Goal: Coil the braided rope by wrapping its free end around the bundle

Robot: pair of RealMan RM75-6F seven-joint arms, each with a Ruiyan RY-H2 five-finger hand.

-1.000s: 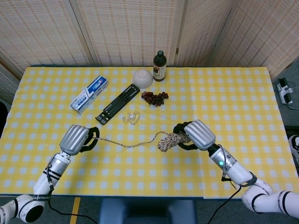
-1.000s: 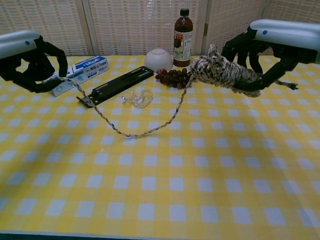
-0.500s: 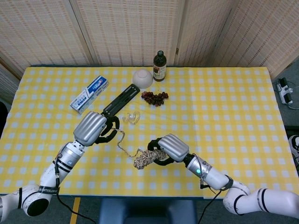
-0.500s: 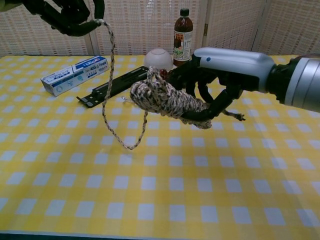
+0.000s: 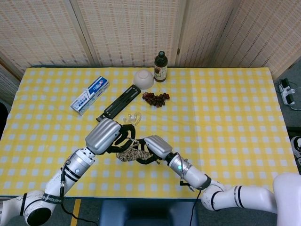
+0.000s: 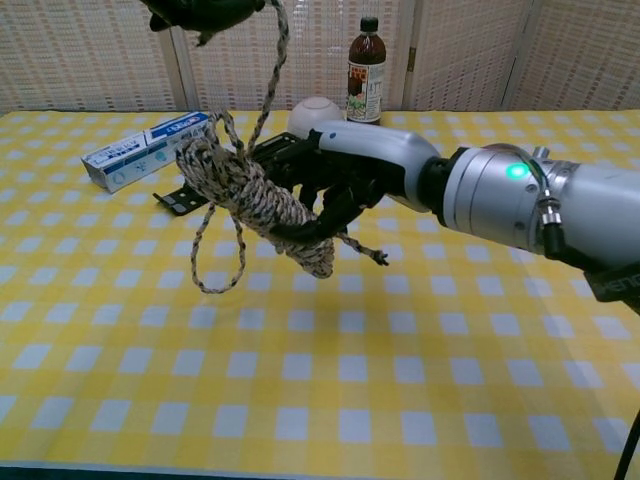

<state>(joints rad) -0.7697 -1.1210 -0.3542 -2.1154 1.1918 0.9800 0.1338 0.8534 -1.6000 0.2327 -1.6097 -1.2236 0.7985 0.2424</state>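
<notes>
The braided rope bundle (image 6: 255,205) is a tan-and-dark coil, held in the air above the yellow checked table (image 6: 480,400) by my right hand (image 6: 345,180), whose fingers wrap its lower end. In the head view the rope bundle (image 5: 131,153) sits between both hands, just left of my right hand (image 5: 154,147). My left hand (image 5: 106,135) is raised above and left of the bundle and pinches the free end (image 6: 275,50), which rises from the coil to my left hand (image 6: 200,12) at the top edge. A slack loop (image 6: 215,262) hangs below the bundle.
On the far side of the table lie a toothpaste box (image 5: 90,95), a black flat bar (image 5: 117,104), a clear plastic piece (image 5: 133,117), a white bowl (image 5: 144,79), dark grapes (image 5: 155,98) and a brown bottle (image 5: 161,67). A wicker screen stands behind.
My right hand has carried the bundle further left toward my left hand. My left hand has moved right and nearer, lifting the free end above the coil. The slack between them has shortened.
</notes>
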